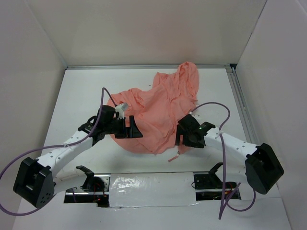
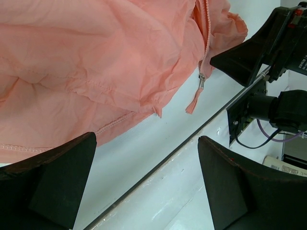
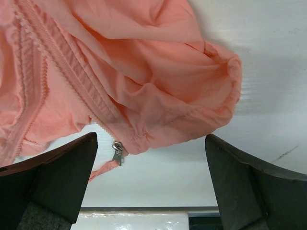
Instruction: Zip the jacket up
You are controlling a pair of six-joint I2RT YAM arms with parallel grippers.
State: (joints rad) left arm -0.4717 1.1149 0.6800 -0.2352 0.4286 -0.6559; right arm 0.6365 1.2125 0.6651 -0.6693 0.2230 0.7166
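At the near edge of the table (image 1: 81, 91), a shiny taped strip (image 1: 144, 184) lies between the two arm bases. Just beyond it, both arms reach inward to the near hem of the jacket (image 1: 153, 110). The left gripper (image 1: 130, 130) has its jaws spread wide and holds nothing; it sits at the jacket's left near edge, and its wrist view shows the gripper (image 2: 146, 182) with bare table between the fingers and the hem (image 2: 115, 122) just ahead. The right gripper (image 1: 181, 139) is likewise spread and empty at the right near edge. In its wrist view the gripper (image 3: 151, 182) frames the zipper slider (image 3: 117, 153), which hangs at the hem with a pink pull tab (image 3: 103, 168) lying on the table and rows of teeth (image 3: 62, 72) running up from it. The jacket lies crumpled in a heap at mid-table, a long fold (image 1: 187, 79) stretching toward the far right corner near the back wall (image 1: 153, 28).
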